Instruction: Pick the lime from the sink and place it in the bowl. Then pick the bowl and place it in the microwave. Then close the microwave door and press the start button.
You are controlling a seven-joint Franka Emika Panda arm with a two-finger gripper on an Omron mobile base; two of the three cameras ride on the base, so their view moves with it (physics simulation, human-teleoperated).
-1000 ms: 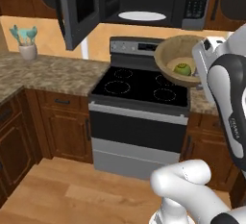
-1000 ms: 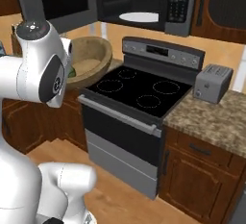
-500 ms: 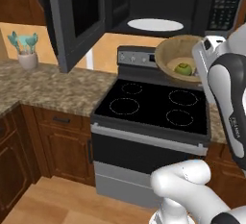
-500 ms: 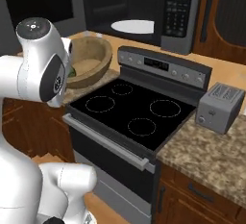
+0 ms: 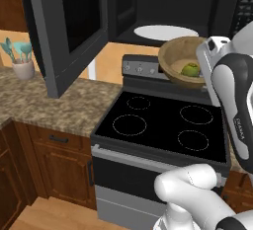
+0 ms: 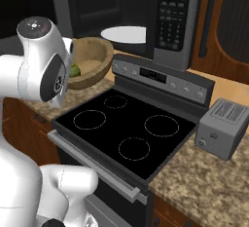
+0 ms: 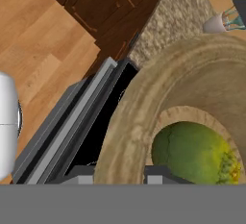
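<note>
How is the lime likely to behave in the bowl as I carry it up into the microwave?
The lime is round and lies loose on the bowl's floor, so it will probably roll if the bowl tilts. The walls rise well above it, so a spill looks unlikely. The end effector grips one rim only, so the bowl may sag.

Lime [image 5: 190, 69] in bowl [image 5: 179, 59], seemingly held aloft

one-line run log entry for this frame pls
phase: carry to microwave | gripper: shut on bowl rim | lime: in bowl | microwave door: open | bowl: above stove
</note>
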